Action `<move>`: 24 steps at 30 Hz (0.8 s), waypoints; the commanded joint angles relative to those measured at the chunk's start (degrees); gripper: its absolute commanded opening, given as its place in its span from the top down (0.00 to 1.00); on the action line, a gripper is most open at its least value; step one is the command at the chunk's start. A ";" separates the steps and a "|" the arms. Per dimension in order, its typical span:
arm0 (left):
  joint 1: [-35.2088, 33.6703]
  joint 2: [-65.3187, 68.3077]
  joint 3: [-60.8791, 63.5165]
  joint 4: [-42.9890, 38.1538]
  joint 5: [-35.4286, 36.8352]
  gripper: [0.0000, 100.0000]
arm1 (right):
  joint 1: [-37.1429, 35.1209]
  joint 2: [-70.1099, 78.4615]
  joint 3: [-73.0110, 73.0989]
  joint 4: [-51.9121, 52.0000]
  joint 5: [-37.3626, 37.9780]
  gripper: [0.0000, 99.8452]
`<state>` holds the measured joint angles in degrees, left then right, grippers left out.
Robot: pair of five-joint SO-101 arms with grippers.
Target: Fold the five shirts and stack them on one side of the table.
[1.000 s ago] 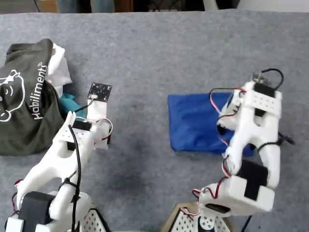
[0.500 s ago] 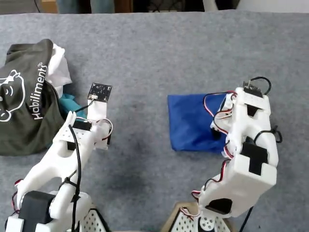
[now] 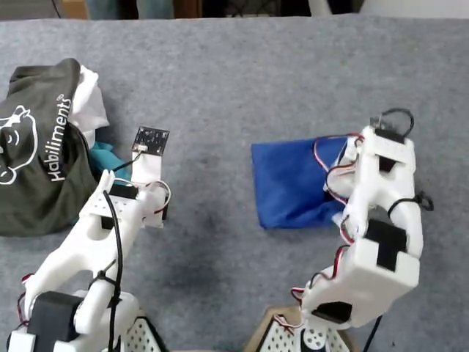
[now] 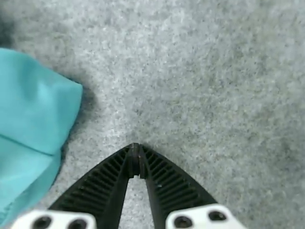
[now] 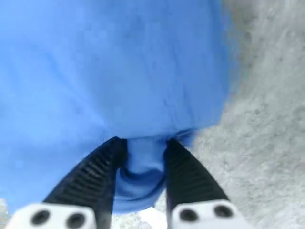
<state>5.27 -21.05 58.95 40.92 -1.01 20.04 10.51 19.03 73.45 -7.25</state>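
High view. Blue shirt (image 3: 293, 187), folded to a rough rectangle, lies right of centre on the grey bench (image 3: 220, 73). The right arm stands over its right edge. The unfolded pile sits at the left edge of the frame: a dark green shirt (image 3: 37, 161) on top, a white shirt (image 3: 91, 95) poking out above it, and a teal shirt (image 3: 110, 158) at its lower right. The dark green shirt carries white lettering and a white cartoon figure; print not transcribed. No other labels noted.

Left wrist view. Left gripper (image 4: 136, 160) has its jaws closed together with nothing between them, over bare bench. The teal shirt's corner (image 4: 33, 133) is just beside it, at the left of the frame, not touching.

Right wrist view. Right gripper (image 5: 143, 157) stands narrow, with a bunched fold of the blue shirt (image 5: 119, 71) pinched between the jaws at the cloth's edge.

Handling (judgement). The cloth is light, limp and not fragile. It will sag and unfold if lifted by one layer. Best hold: the folded edge, through all layers. The bench cover looks rough, so dragging may pull the fold apart.
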 commanded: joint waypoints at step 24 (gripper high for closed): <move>-0.57 -1.93 -0.31 -0.79 0.53 0.97 | 15.74 11.47 -38.64 -3.87 21.89 0.99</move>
<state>5.27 -21.05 58.95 40.92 -1.01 33.23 20.35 -13.85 70.29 14.11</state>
